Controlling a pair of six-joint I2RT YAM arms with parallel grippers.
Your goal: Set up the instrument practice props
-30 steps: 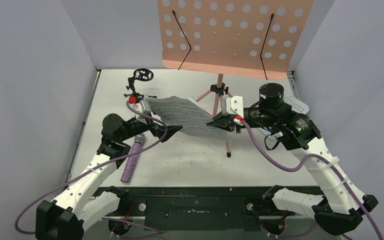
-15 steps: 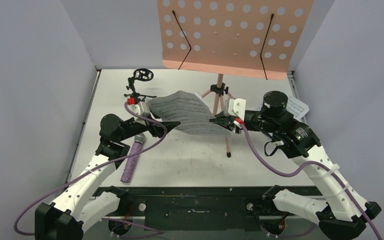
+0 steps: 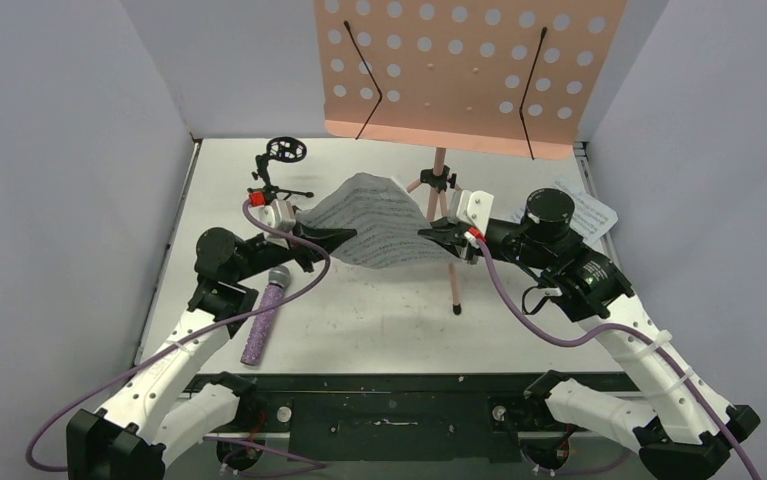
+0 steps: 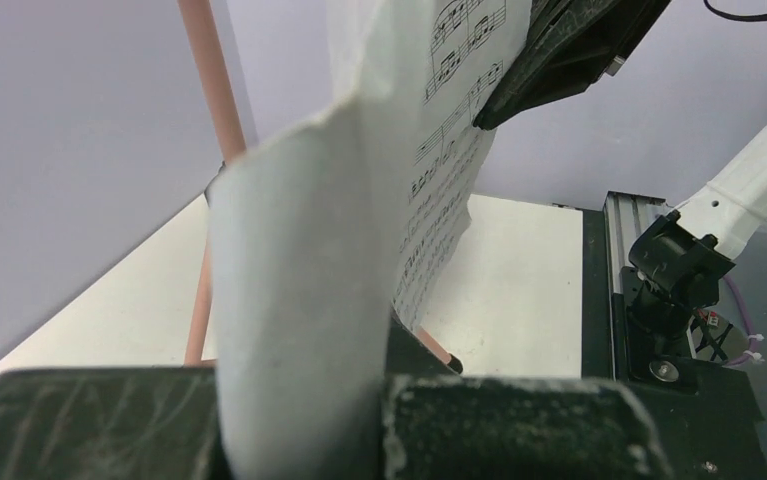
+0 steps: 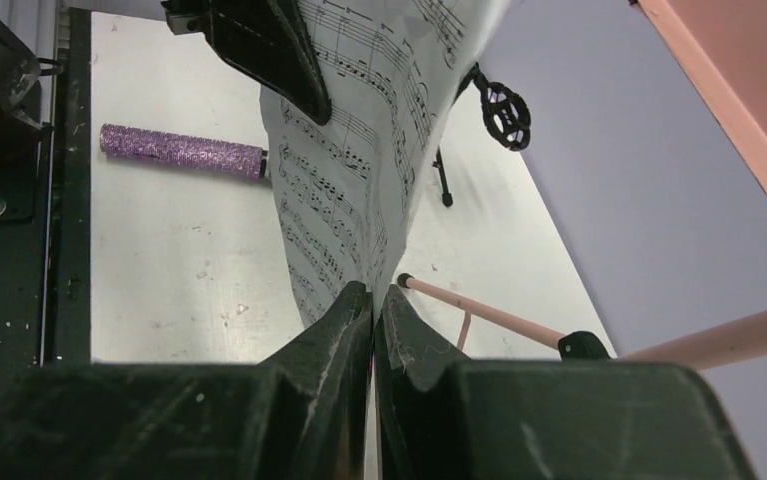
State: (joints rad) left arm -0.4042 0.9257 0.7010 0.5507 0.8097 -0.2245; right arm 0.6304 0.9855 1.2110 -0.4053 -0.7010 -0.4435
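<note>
The white sheet-music page (image 3: 377, 222) hangs in the air over the middle of the tabletop (image 3: 379, 330), just in front of the pink stand's pole, and bows upward between the two grippers. Its print is staves of black notes. No title, words or brand can be read on it or on anything else. Whether it is one sheet or several pressed together cannot be told.

Counted: one pink perforated tripod music stand (image 3: 439, 130), its desk upright at the back with two black wire page holders (image 3: 531, 95). One purple glitter microphone (image 3: 262, 322) lies flat on the tabletop beside the left arm, its grey mesh head pointing away from the bases. One small black tripod mic stand (image 3: 284, 152) stands at the back left, its ring mount empty. A second printed paper (image 3: 589, 210) lies at the far right behind the right arm, its print too small to read.

The left gripper (image 4: 299, 405) has its jaws pressed together on the page's left edge, and the paper rises from between them in a curl. The right gripper (image 5: 372, 312) has its jaws closed to a slit on the opposite edge, with the page running straight up out of the gap. One pink stand leg (image 5: 479, 322) crosses the tabletop just past the right gripper.
</note>
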